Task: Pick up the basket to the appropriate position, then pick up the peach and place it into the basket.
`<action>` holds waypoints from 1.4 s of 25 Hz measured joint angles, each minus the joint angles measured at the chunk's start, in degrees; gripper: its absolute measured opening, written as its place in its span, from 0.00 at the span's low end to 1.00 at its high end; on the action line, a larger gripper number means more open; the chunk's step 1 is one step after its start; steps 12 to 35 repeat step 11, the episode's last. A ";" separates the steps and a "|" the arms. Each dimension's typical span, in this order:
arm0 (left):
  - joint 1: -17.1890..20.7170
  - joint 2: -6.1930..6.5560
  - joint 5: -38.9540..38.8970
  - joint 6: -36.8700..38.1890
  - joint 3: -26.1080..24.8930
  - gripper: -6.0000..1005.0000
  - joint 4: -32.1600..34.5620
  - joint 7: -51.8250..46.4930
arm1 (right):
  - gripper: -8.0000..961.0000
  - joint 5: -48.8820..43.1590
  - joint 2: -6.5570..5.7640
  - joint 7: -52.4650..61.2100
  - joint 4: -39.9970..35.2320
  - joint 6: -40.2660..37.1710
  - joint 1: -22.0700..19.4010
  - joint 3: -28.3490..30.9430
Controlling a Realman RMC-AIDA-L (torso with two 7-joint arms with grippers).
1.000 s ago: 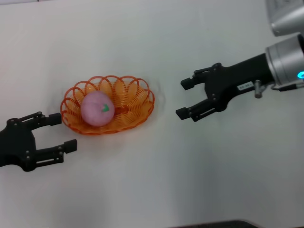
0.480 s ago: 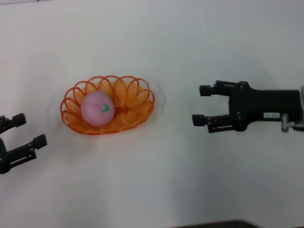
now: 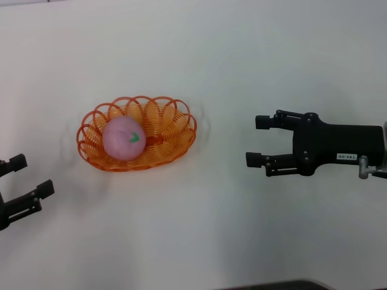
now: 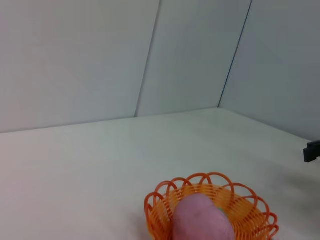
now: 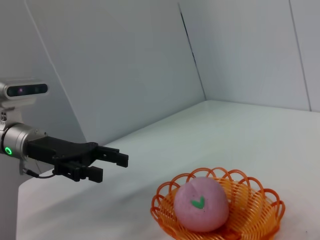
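The orange wire basket (image 3: 175, 142) sits on the white table left of centre. The pink peach (image 3: 123, 138) lies inside it toward its left end, its green leaf mark showing. Basket (image 5: 255, 212) and peach (image 5: 201, 204) also show in the right wrist view, and basket (image 4: 250, 212) and peach (image 4: 202, 219) in the left wrist view. My right gripper (image 3: 259, 141) is open and empty, well to the right of the basket. My left gripper (image 3: 29, 176) is open and empty at the left edge, apart from the basket; it also shows in the right wrist view (image 5: 107, 166).
The white table (image 3: 199, 54) holds nothing else. Grey walls stand behind the table in both wrist views. A tip of the right gripper's fingers (image 4: 312, 150) shows at the edge of the left wrist view.
Both grippers have drawn back from the basket: the left one toward the left edge, the right one farther right and lower. Basket and peach have not moved.
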 joint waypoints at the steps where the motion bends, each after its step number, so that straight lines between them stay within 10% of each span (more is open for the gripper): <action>1: -0.06 0.02 0.06 -0.01 -0.01 0.83 0.01 0.00 | 0.98 -0.01 0.01 0.00 0.00 0.01 0.10 -0.02; 35: -0.27 0.02 0.06 0.44 -0.04 0.83 0.20 -0.17 | 0.98 -0.02 0.02 0.36 -0.02 -0.07 0.67 -0.40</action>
